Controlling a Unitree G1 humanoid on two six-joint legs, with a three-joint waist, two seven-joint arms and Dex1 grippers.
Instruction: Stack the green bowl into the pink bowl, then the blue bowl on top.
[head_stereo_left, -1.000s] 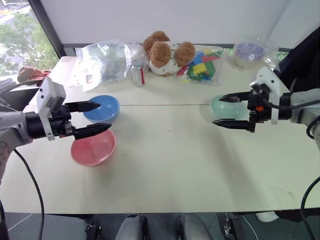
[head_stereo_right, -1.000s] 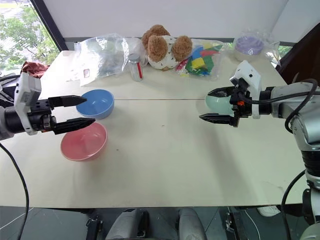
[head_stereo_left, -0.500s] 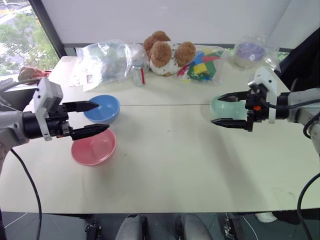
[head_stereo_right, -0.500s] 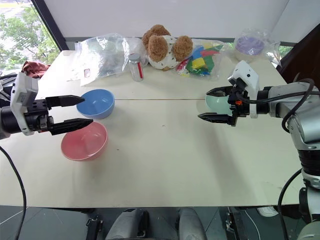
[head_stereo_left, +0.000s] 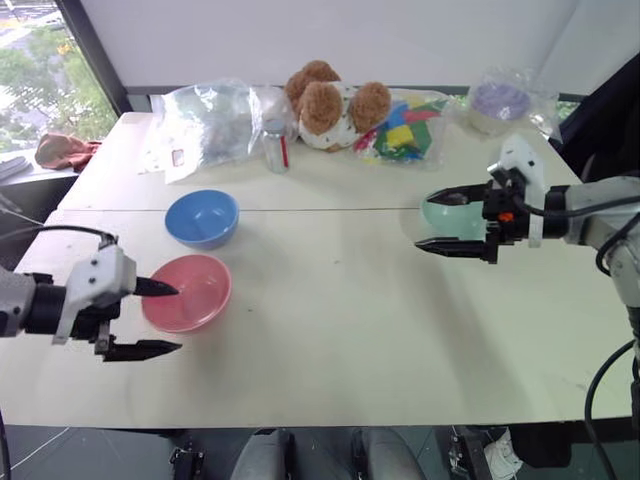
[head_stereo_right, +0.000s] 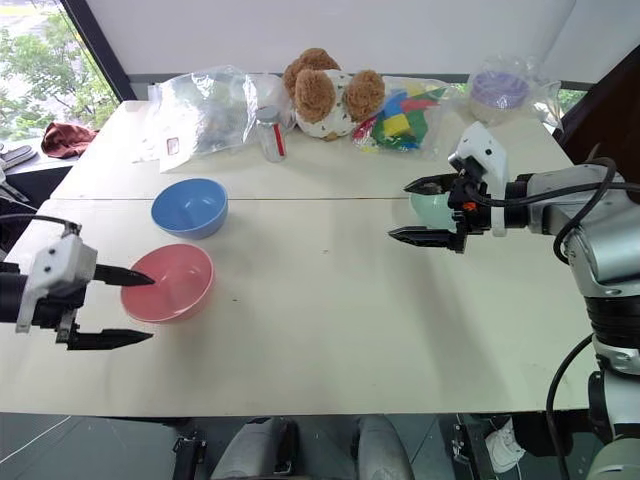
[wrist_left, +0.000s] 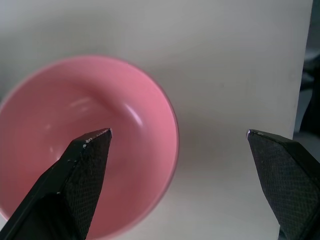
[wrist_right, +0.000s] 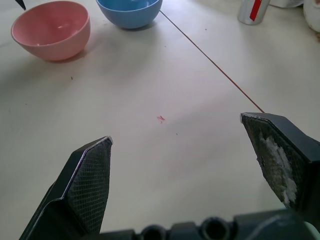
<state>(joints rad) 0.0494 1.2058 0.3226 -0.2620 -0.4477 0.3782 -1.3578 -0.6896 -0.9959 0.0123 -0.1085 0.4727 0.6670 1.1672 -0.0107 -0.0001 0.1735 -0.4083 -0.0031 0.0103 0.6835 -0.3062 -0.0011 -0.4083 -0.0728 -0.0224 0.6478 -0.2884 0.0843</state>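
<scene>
So nothing's stacked yet, all three bowls sit apart on the table (head_stereo_left: 330, 340). The pink bowl (head_stereo_left: 187, 292) is near-left, the blue bowl (head_stereo_left: 202, 217) just beyond it on the far side, and the green bowl (head_stereo_left: 446, 212) is way over on the right, well apart from both.

Looks to me like we're at the very first step: getting hold of the pink bowl. The right gripper (head_stereo_left: 455, 220) hovers by it with its fingers spread wide, one above the bowl's far rim and one on the near side. From the head cameras I honestly can't tell if either finger touches the bowl, or whether it's really straddling the rim or just sitting in front of it (the wrist camera looks past it across the table toward the pink and blue bowls). The right forearm comes in from the right edge, pointing left and a bit downward.

The left gripper (head_stereo_right: 113, 306) is down low at the near-left, also spread wide and holding nothing. One finger reaches over the pink bowl's near-left rim, the other hangs over bare table.

Next move as I see it: the left one needs to settle on the pink rim and pinch.
</scene>
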